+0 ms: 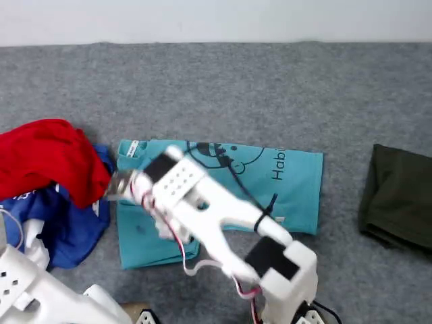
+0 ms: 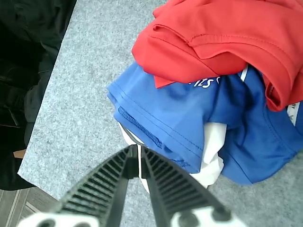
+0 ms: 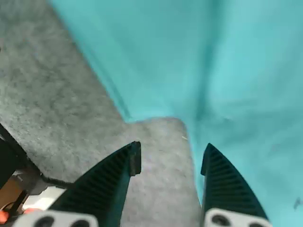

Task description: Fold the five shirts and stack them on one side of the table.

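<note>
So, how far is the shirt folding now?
Done: the dark green shirt lies folded aside. In hand: the right gripper, open, is at the edge of the partly folded teal shirt. Still to do: the red shirt, blue shirt and white shirt lie heaped.

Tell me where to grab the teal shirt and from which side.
Take its front edge, where the open right gripper hangs. The teal shirt lies flat, so only an edge bordering bare table offers a lip; come down from the table side, I'd judge.
</note>
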Robot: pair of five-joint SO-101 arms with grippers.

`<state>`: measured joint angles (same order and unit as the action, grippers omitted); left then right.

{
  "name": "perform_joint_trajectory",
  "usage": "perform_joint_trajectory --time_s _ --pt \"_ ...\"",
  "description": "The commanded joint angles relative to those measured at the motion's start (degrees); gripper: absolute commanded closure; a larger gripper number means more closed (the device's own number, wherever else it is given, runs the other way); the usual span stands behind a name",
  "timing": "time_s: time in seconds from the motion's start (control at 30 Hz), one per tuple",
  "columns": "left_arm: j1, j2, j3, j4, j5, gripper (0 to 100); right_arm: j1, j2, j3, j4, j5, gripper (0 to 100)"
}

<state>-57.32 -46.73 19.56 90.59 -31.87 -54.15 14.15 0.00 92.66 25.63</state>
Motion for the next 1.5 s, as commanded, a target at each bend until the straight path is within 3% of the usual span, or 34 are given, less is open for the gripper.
perform_joint_trajectory --time_s 0.0,0.13,0.33,1.03,1.27,1.37,1.47 --pt "0.1 -1.2 -0.3 -0.8 0.5 98 -6.4 -8.2 10.7 -8.0 0.5 77.7" --pt "0.1 -1.2 -0.3 -0.8 0.5 98 -11.5 -11.4 18.8 -17.5 0.4 77.7" --pt "0.0 -1.2 -0.3 -0.8 0.5 98 -12.4 -9.5 18.5 -24.1 0.7 77.6" --pt "0.0 -1.2 -0.3 -0.8 0.5 98 -12.2 3.2 12.3 -27.2 0.8 78.2" --pt "0.0 -1.2 -0.3 -0.8 0.5 98 -11.7 6.3 8.8 -28.4 2.8 94.6" --pt "0.0 -1.2 -0.3 -0.8 0.5 98 -11.4 6.3 6.8 -27.9 7.6 96.1" --pt "0.0 -1.2 -0.3 -0.8 0.5 98 -10.6 6.2 5.4 -26.9 7.3 96.3"
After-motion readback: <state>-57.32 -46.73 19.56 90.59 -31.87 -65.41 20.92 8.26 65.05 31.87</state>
